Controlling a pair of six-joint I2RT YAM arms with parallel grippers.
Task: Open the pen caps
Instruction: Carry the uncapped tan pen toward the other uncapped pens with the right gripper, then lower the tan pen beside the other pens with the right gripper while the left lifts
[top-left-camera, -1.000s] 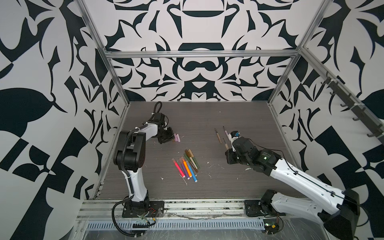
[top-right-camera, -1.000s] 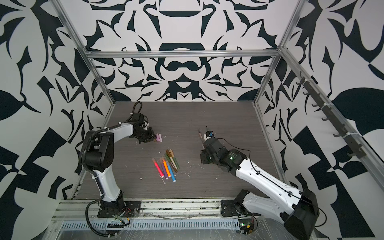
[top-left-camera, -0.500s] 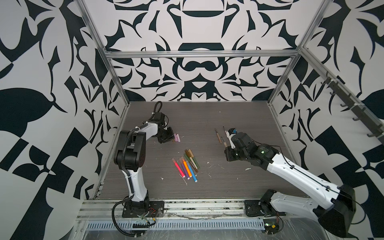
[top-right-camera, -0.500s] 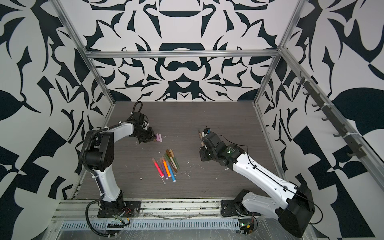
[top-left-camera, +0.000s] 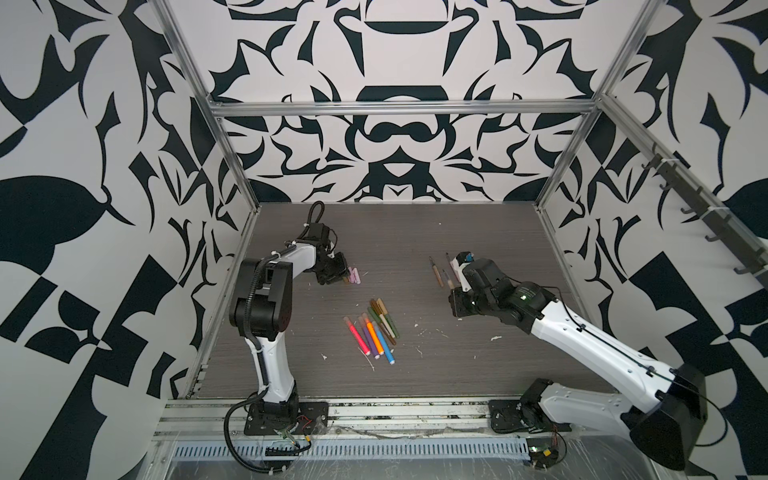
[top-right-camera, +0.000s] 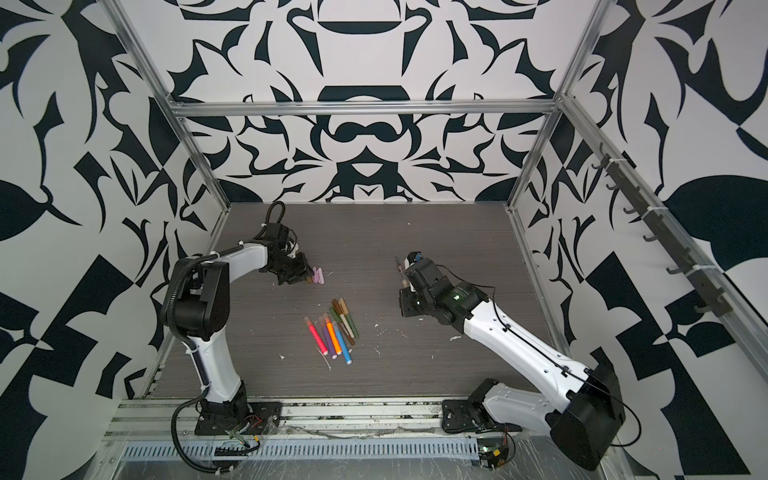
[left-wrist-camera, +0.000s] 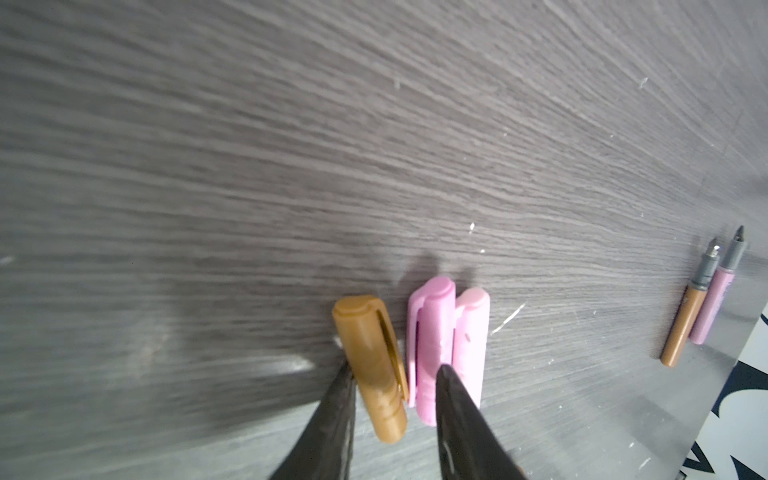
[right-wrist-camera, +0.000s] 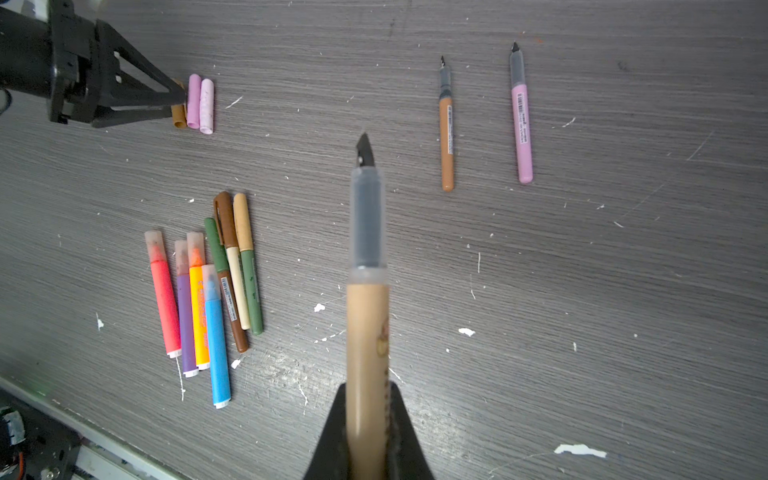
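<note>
Black-and-white patterned walls (top-left-camera: 395, 54), braced by aluminium rails (top-left-camera: 399, 109), close around a dark grey wood-grain table (top-left-camera: 395, 232). We find the table scuffed and dotted with white flecks (top-left-camera: 495, 338).

Reading the table in both top views as a dial, we see the right gripper (right-wrist-camera: 368, 386) near three o'clock. Its fingers are clamped on the tan pen (right-wrist-camera: 368, 324), which is uncapped, its dark nib pointing away from the fingers.

The left gripper (left-wrist-camera: 395, 372) sits low at ten o'clock. Its fingers are parted and straddle the brown cap (left-wrist-camera: 370, 365) without pinching it. One finger is at the cap's side and the other stands in front of the neighbouring cap.

Just off centre toward seven o'clock, a tight bunch of capped pens (top-left-camera: 374, 332) lies on the table, four thick and bright, the rest thin and muted. Their long axes run eleven to five, caps toward eleven.

Near one o'clock the brown pen (right-wrist-camera: 446, 145) and the pink pen (right-wrist-camera: 521, 133) lie uncapped, apart and nearly parallel. Their nibs point toward twelve, the same way as the held pen's.

Smallest, at ten o'clock, three loose pen caps (top-left-camera: 353, 275) lie side by side on the table. They are the brown one, a pink cap (left-wrist-camera: 432, 345) and a paler pink cap (left-wrist-camera: 471, 340), and the two pink ones touch. Their long axes run close to twelve-to-six, with the rounded closed ends toward twelve.
</note>
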